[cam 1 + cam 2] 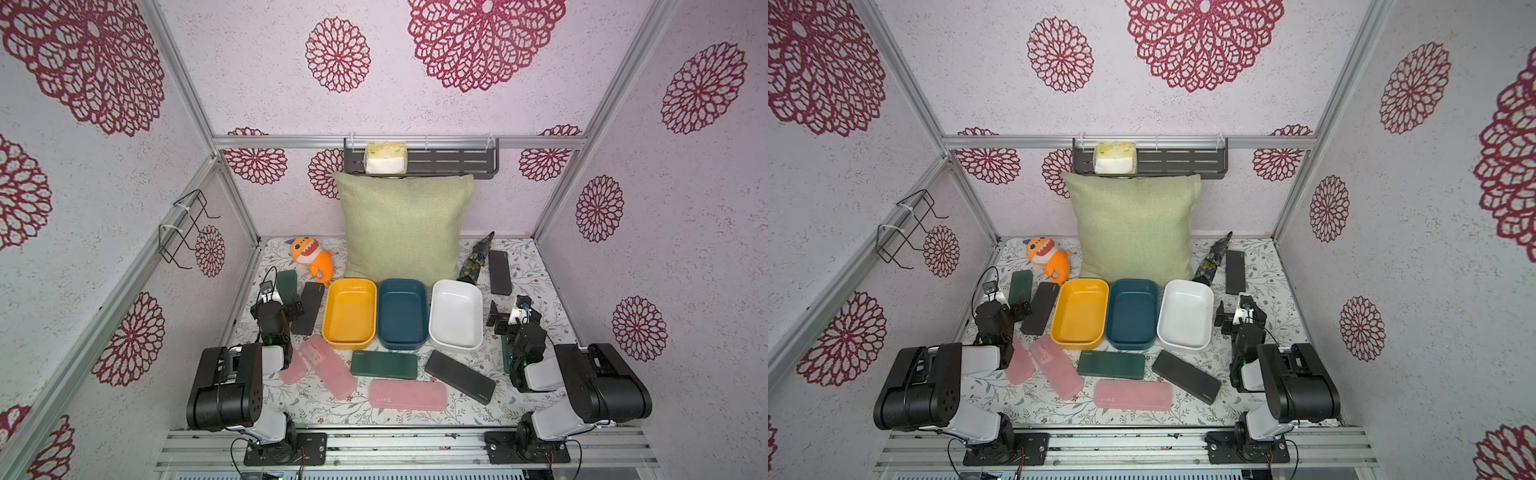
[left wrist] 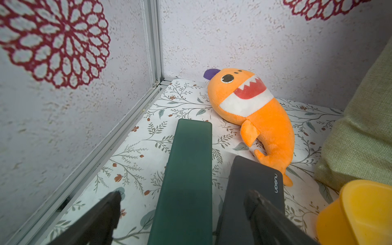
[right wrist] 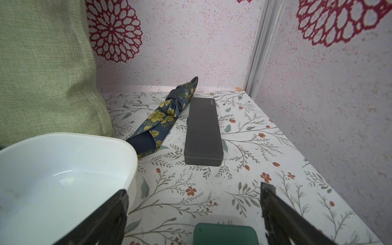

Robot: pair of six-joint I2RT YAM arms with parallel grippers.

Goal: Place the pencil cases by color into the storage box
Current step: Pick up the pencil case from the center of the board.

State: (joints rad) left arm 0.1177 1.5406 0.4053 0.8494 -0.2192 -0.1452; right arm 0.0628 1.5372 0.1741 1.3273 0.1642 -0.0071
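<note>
Currently left gripper (image 2: 183, 197) is released, jaws wide, straddling the dark green case (image 2: 186, 169). Its long axis runs straight ahead between the fingers, so closing would bite across the short width. Black case (image 2: 250, 186) lies just beside it, under one finger: snag risk. Both are flat, smooth plastic with rounded corners. Right gripper (image 3: 195, 192) is also released and empty, second green case (image 3: 224, 233) beneath. Teal tub (image 1: 401, 344) is the likely target.
</note>
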